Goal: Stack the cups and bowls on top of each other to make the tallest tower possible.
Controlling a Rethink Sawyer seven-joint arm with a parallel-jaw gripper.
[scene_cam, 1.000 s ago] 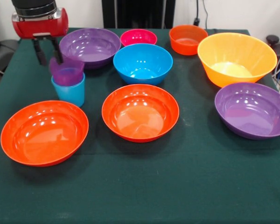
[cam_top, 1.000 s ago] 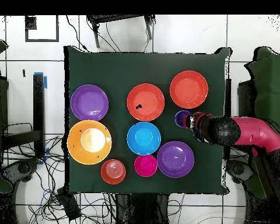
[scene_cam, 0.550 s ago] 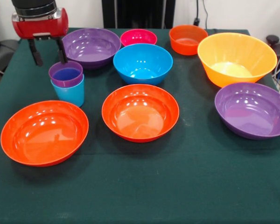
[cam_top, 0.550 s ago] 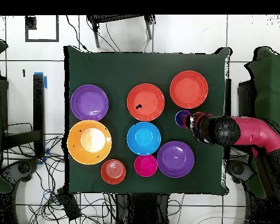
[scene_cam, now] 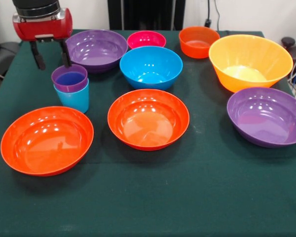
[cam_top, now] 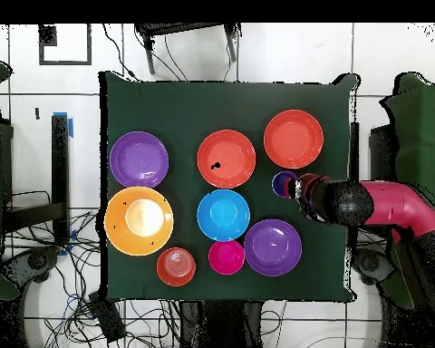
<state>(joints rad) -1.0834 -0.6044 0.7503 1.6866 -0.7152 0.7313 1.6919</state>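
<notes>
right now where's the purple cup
In the front view the purple cup sits nested in the light blue cup at the table's left, just below the open gripper and in front of a wide purple bowl.

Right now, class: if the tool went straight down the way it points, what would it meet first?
Probably the purple cup nested in the light blue cup; the open tool hangs just above its far rim, though depth is unclear.
</notes>
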